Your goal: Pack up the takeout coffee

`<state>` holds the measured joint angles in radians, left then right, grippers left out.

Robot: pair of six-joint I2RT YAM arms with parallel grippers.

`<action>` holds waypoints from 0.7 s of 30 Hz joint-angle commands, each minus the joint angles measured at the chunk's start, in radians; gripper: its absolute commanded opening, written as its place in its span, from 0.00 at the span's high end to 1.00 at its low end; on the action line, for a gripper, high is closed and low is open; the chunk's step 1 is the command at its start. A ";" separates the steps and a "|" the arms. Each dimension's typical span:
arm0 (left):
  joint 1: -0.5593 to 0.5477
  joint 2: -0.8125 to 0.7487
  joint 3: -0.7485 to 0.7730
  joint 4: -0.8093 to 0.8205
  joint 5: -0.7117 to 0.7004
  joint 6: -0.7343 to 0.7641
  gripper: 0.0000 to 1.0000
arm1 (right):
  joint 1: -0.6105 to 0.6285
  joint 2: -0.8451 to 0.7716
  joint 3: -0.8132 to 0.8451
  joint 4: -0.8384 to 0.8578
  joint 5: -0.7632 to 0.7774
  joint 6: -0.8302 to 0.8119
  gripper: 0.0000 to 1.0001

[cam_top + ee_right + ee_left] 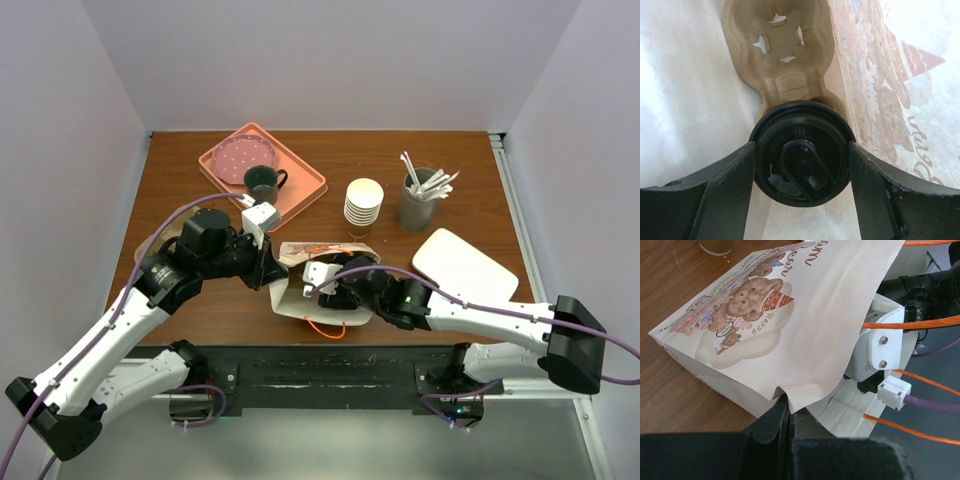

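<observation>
Nearest, left gripper (784,407): jaws closed flat on the upper lip of the paper bag (805,315), which lies on its side at the table's near edge; this pinch props the mouth open
Right gripper (801,150): inside the bag mouth; fingers (725,195) clasp the takeout coffee (800,162) on both sides, at its lid
Takeout coffee: inside the bag, just in front of the cup carrier (790,85) that lies deeper in; not seated in a socket, as far as the wrist view shows
Risk, bag lip: thin paper could slip or tear out of the pinch; the mouth would then sag onto the right arm
Risk, release: the cup may nudge the carrier deeper instead of dropping into a socket; let go off-centre in a bag on its side, it could tip and leak at the sip hole
Risk, handles: the orange cords (920,322) run close by the right wrist and could snag on the way out
Bag: smooth white paper; teddy-bear print; folded gusset sides
Lid: glossy black plastic; round; raised oval sip tab
Carrier: rough tan moulded pulp; lobed; cut-out slots
Table (350,150): brown wood grain
Far edge: pink tray (310,185) with dark green mug (262,183); stack of white cups (364,203); both close behind the bag
</observation>
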<state>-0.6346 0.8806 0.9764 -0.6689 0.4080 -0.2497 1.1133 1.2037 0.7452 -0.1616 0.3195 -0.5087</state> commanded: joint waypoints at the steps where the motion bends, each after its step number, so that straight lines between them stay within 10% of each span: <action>1: -0.005 0.014 0.036 -0.018 0.000 0.020 1.00 | -0.013 0.048 -0.033 -0.003 -0.022 0.033 0.70; 21: -0.014 0.027 0.096 -0.038 0.066 -0.002 1.00 | -0.023 0.036 -0.104 0.099 0.003 0.070 0.64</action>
<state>-0.6376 0.9146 1.0046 -0.6834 0.3916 -0.2428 1.1076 1.2545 0.6937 0.0120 0.3840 -0.5087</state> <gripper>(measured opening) 0.015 0.710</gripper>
